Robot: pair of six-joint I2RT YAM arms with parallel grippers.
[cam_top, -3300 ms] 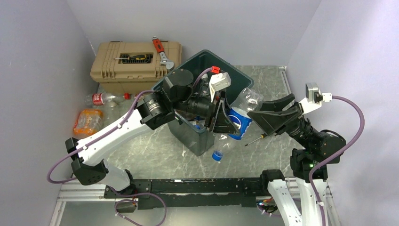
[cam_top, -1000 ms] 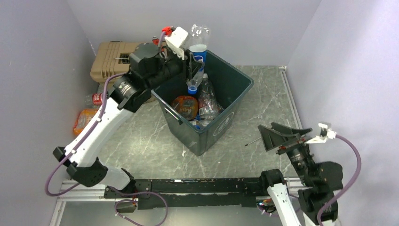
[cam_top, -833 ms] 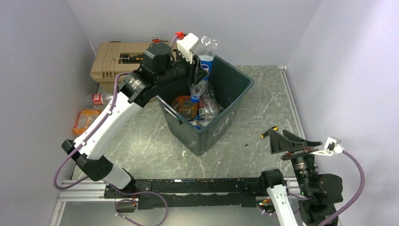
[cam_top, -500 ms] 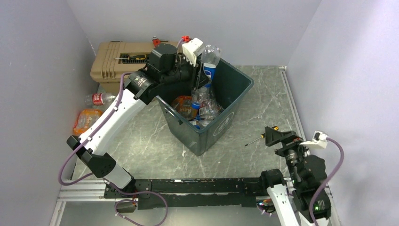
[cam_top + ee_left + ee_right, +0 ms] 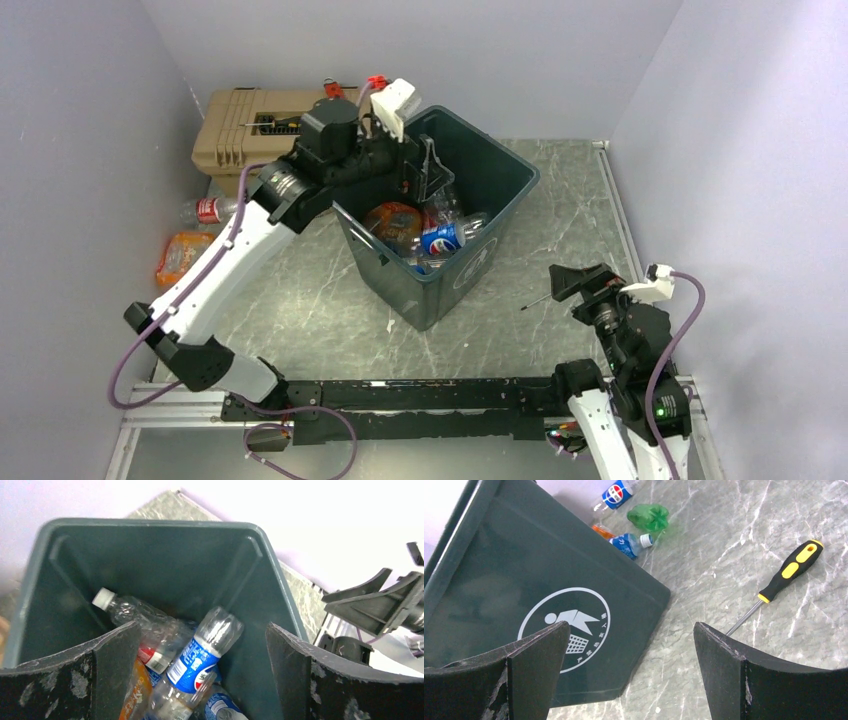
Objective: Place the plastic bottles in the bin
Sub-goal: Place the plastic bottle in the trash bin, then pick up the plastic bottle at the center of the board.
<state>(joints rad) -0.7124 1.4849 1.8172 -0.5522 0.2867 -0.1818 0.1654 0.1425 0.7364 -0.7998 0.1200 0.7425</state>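
Note:
The bin (image 5: 517, 178) stands mid-table and holds several plastic bottles, among them a blue-labelled one (image 5: 441, 239) and an orange one (image 5: 392, 218). My left gripper (image 5: 426, 170) hovers open above the bin's far-left corner, holding nothing. In the left wrist view the gripper (image 5: 202, 626) looks down on that blue-labelled bottle (image 5: 192, 661) and a white-capped bottle (image 5: 127, 611) on the pile. More bottles lie on the table at the left: a red-labelled one (image 5: 208, 210) and a crushed orange one (image 5: 185, 258). My right gripper (image 5: 562, 283) stands open and empty at the near right.
A tan toolbox (image 5: 240, 145) sits at the back left. A yellow-handled screwdriver (image 5: 790, 571) lies on the table near my right gripper (image 5: 631, 627). Past the bin's logo wall (image 5: 565, 630), the right wrist view shows a green crushed bottle (image 5: 649, 517) and two blue-labelled ones (image 5: 616, 494).
My left gripper has opened and the blue-labelled bottle has dropped from it into the bin. The right arm has drawn back and moved down, away from the bin.

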